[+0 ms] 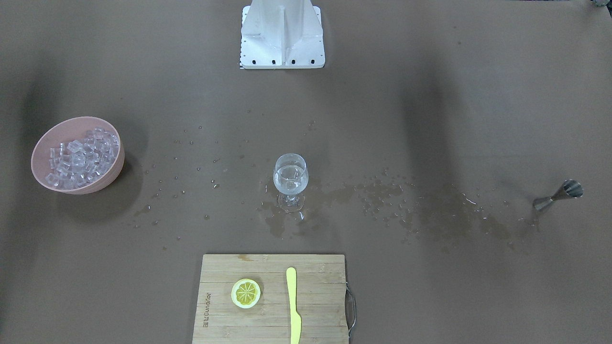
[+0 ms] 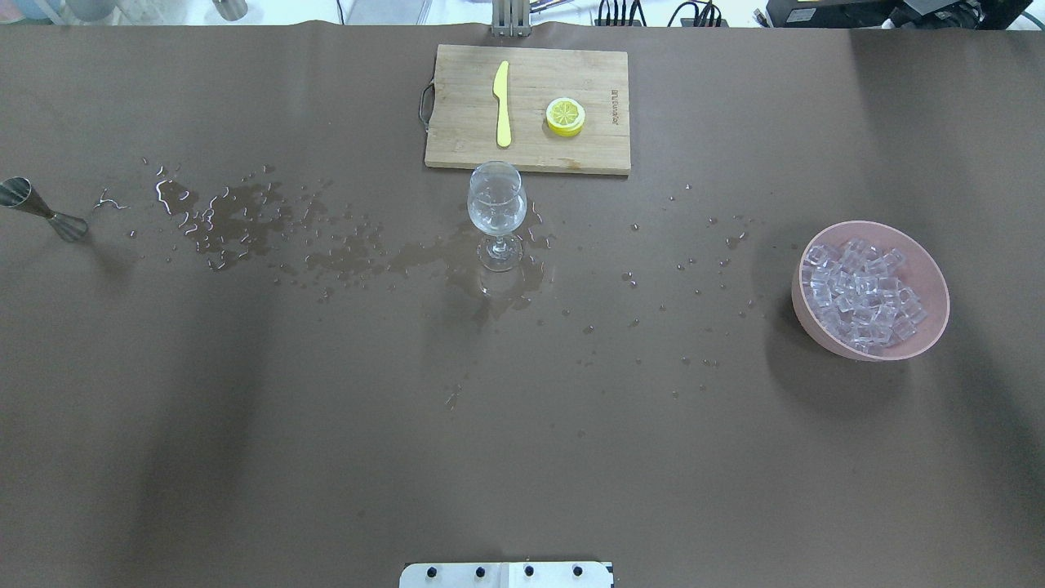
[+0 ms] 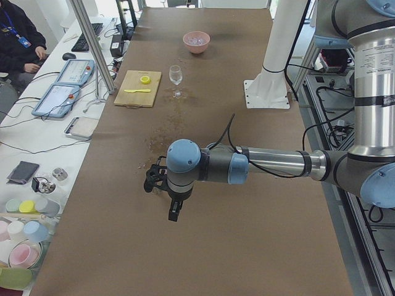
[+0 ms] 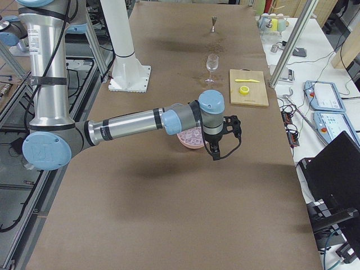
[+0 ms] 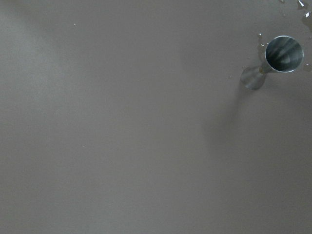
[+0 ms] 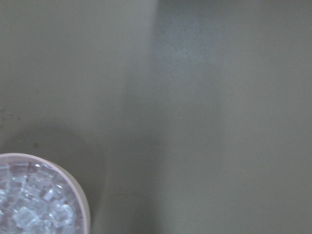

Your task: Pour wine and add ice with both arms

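A clear wine glass [image 1: 290, 179] stands mid-table and also shows in the overhead view [image 2: 496, 204]. It holds a little clear liquid. Ice cubes [image 1: 81, 157] fill a pink bowl [image 2: 931, 282]. A steel jigger [image 1: 559, 195] stands upright at the robot's left end and shows in the left wrist view [image 5: 275, 58]. My left gripper [image 3: 174, 213] hangs above the table near the jigger. My right gripper [image 4: 216, 154] hangs beside the bowl, whose ice shows in the right wrist view [image 6: 29, 207]. I cannot tell whether either gripper is open or shut.
A wooden cutting board [image 2: 457, 147] behind the glass carries a yellow lemon slice [image 2: 565, 115] and a yellow knife [image 2: 502, 102]. Spilled drops and wet patches [image 2: 245, 216] run between jigger and glass. The white pedestal [image 1: 282, 33] stands at the robot's edge.
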Tool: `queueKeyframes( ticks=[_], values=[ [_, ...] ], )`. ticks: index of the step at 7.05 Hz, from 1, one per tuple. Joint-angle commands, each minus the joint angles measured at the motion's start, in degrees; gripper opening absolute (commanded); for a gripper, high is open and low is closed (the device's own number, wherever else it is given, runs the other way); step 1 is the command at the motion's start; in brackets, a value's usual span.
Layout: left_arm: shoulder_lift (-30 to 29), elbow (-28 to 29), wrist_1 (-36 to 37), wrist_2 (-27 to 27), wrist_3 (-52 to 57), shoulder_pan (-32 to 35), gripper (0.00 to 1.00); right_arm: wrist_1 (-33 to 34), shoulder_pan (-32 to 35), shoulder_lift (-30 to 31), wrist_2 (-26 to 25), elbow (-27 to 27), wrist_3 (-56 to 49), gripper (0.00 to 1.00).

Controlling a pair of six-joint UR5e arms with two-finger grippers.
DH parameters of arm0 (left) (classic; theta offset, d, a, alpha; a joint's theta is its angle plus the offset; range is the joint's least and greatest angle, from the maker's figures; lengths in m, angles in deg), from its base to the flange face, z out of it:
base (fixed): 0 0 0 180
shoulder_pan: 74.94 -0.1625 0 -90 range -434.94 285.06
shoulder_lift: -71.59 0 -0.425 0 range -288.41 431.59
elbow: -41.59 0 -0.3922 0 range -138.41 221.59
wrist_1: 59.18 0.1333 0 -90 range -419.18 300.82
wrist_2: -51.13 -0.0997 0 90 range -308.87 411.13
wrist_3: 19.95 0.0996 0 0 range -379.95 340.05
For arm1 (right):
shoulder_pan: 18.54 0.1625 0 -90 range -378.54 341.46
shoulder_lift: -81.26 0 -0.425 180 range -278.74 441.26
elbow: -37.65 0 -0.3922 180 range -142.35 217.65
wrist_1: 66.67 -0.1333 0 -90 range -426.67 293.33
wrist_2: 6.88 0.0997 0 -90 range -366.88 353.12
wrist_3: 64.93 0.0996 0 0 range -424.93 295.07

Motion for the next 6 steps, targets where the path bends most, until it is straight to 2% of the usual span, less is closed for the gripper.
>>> queueKeyframes(
  ticks=[1,2,3,4,6],
  values=[
    [0.5,-1.5,-0.4,2.6,-6.6,0.4,0.98,-0.3,-13.0,-1.1,-7.5,6.8,20.6,1.0],
    [0.5,-1.5,-0.4,2.6,-6.6,0.4,0.98,-1.1,-19.2,-1.9,-12.8,8.0,28.3,1.0],
    [0.5,-1.6,-0.5,2.6,-6.7,0.4,0.98,-4.8,-24.9,-1.1,-19.1,7.7,33.6,1.0],
    [0.5,-1.6,-0.7,2.6,-6.7,0.3,0.98,-7.6,-27.8,0.6,-21.3,7.5,34.0,1.0],
    [0.5,-1.4,-1.8,2.5,-6.8,0.3,0.98,-7.6,-31.4,2.1,-26.0,7.3,33.5,1.0]
  ],
)
